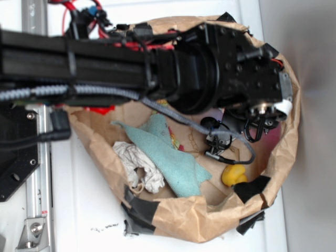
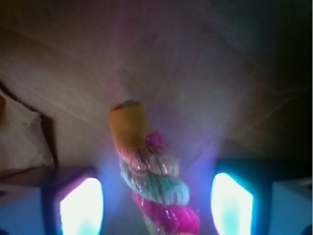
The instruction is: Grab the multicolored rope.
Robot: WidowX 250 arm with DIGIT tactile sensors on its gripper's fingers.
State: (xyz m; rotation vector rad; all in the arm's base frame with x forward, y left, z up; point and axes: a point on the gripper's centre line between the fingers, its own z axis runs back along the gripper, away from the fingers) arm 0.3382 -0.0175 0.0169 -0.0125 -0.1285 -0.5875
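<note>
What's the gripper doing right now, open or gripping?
Gripper: open, fingers either side of the multicolored rope, not closed on it.

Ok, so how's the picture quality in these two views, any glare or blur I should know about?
Wrist view: soft and blurry throughout, the two finger pads blown out to a cyan-white glow, purple haze over the multicolored rope between them, corners dark. Exterior view: evenly lit and sharper, but the black arm blocks much of the paper bag; the teal cloth and yellow toy read clearly.
</note>
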